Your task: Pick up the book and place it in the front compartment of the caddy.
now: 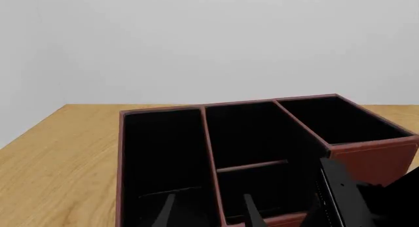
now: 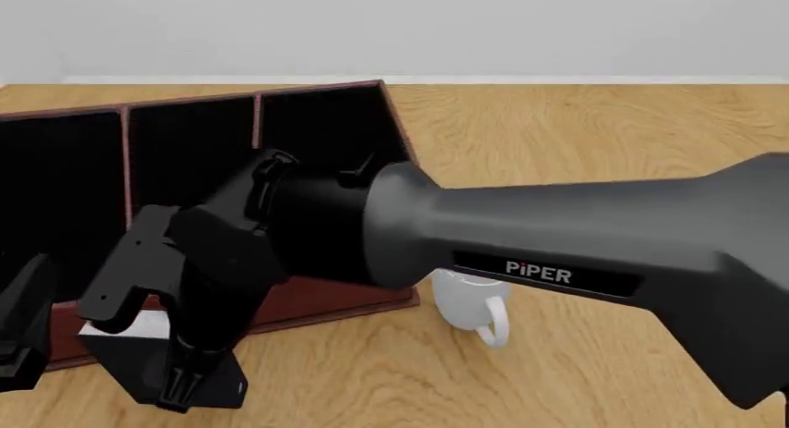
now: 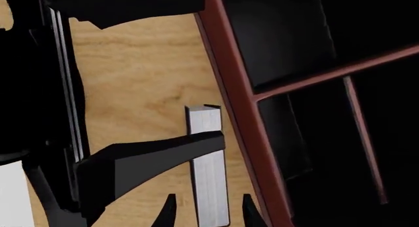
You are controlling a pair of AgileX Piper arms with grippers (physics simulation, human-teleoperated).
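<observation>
Right arm (image 2: pixel 555 252) fills the front view, nearest the cam, reaching across to the lower left. Its gripper (image 2: pixel 185 377) points down at the book (image 2: pixel 129 330), of which only a pale page strip and some black cover show there. Right wrist cam is clearer: gripper (image 3: pixel 209 212) w/ fingers spread either side of the book (image 3: pixel 209 178), not clamped. The book stands on edge on the table (image 3: pixel 137 75), just outside the caddy (image 3: pixel 236 104) wall, not in any cell. A dark bar crosses the book there; can't tell what it is. Left gripper (image 2: pixel 18 340) is cut off at the frame edge; its own cam shows the gripper (image 1: pixel 209 214) released, above the caddy (image 1: pixel 213 138) cells. Mug (image 2: pixel 468 303) sits by the caddy (image 2: pixel 394 132) corner, partly behind the arm. Light wood tabletop, plain pale wall beyond.
</observation>
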